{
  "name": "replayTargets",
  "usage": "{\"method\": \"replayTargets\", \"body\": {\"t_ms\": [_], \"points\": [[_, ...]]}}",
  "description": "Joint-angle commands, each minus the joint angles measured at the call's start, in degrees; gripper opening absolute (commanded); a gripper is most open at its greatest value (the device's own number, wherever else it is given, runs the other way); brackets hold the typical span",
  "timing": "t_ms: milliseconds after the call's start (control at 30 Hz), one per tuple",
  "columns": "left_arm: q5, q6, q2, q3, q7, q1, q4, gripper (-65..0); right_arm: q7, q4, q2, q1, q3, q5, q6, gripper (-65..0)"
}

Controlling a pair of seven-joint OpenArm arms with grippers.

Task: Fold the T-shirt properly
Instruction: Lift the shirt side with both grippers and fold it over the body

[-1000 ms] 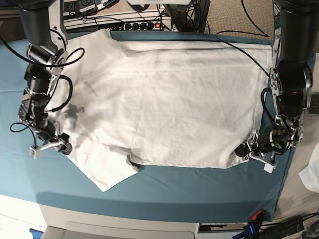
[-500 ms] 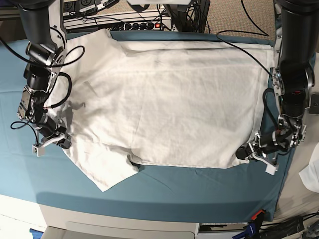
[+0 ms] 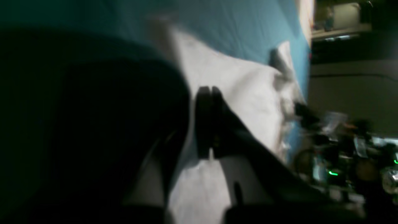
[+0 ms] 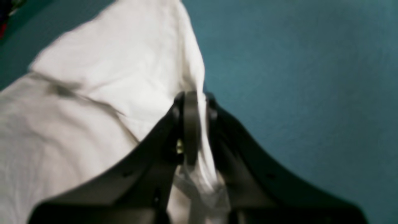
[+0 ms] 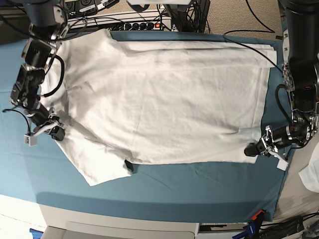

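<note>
A large white T-shirt (image 5: 164,99) lies spread across the teal cover (image 5: 199,189) of the tabletop, wrinkled and mostly flat, its collar end toward the right arm and its hem toward the left arm; one sleeve (image 5: 99,167) juts out from the shirt's near edge, a second sleeve reaches the shirt's far corner beside a power strip (image 5: 132,25) at the back of the tabletop; at the shirt's near hem corner the left gripper (image 5: 259,148) is raised above the cover, its dark fingers (image 3: 205,121) pressed together in the wrist view, the white cloth (image 3: 236,93) lying just behind them, though the blur hides whether any fabric is caught between them; from the base view the cloth's corner appears drawn out into a slight point toward that gripper; at the shirt's opposite side, near the shoulder, the right gripper (image 5: 54,130) is at the fabric's edge, and its wrist view shows its fingers (image 4: 189,124) clamped on a fold of the T-shirt (image 4: 93,102), a strip of white cloth running up between them with bare teal cover (image 4: 295,77) to one side; black cables trail over the shirt's far edge; a small piece of white cloth (image 5: 311,174) lies off the cover beyond the left arm.
</note>
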Motion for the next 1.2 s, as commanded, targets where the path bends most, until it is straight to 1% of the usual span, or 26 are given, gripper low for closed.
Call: {"method": "replayTargets", "body": {"t_ms": [0, 67, 200, 333, 433, 533, 600, 700, 900, 1033, 1167], "points": [[-3.15, -0.69, -1.51, -0.09, 1.11, -1.31, 1.68, -65.0, 0.42, 2.82, 1.73, 0.31, 0.26, 2.25, 0.47, -65.0], [-5.27, -0.69, -2.08, -0.09, 3.56, -0.17, 3.06, -65.0, -1.75, 6.49, 2.38, -1.66, 0.26, 4.50, 0.47, -65.0], [-6.80, -0.69, -3.54, -0.09, 5.22, 2.84, 6.25, -65.0, -4.42, 12.15, 3.89, -5.29, 0.26, 8.90, 0.47, -65.0], [-9.86, -0.69, -5.42, -0.09, 8.44, 6.12, 10.25, -65.0, -5.79, 15.47, 5.84, -8.02, 0.26, 9.53, 0.47, -65.0], [-12.04, -0.69, -7.21, -0.11, 9.64, 8.57, 13.33, -65.0, -6.08, 16.94, 7.45, -10.21, 0.28, 9.79, 0.47, -65.0], [-12.96, -0.69, -8.70, -0.11, 10.93, 10.40, 15.67, -65.0, -7.63, 18.05, 8.44, -12.07, 0.28, 11.98, 0.47, -65.0], [-14.51, -0.69, -9.46, -0.11, 12.26, 11.32, 16.59, -65.0, -9.46, 19.02, 8.66, -13.11, 0.50, 12.72, 0.47, -65.0], [-16.65, -0.69, -9.81, -0.09, 14.80, 12.15, 16.79, -65.0, -9.75, 20.74, 8.63, -15.02, 0.81, 12.92, 0.47, -65.0], [-16.86, -0.69, -10.60, -0.09, 20.33, 14.40, 16.87, -65.0, -11.93, 25.59, 8.63, -19.39, 1.09, 12.94, 0.47, -65.0], [-16.86, -0.69, -11.47, -0.09, 20.41, 16.31, 17.27, -65.0, -12.09, 29.59, 8.61, -23.87, 3.19, 13.16, 0.47, -65.0], [-16.86, -0.69, -11.85, -0.09, 20.41, 17.88, 18.69, -65.0, -12.24, 33.20, 8.61, -27.98, 7.32, 13.18, 0.47, -65.0]]}}
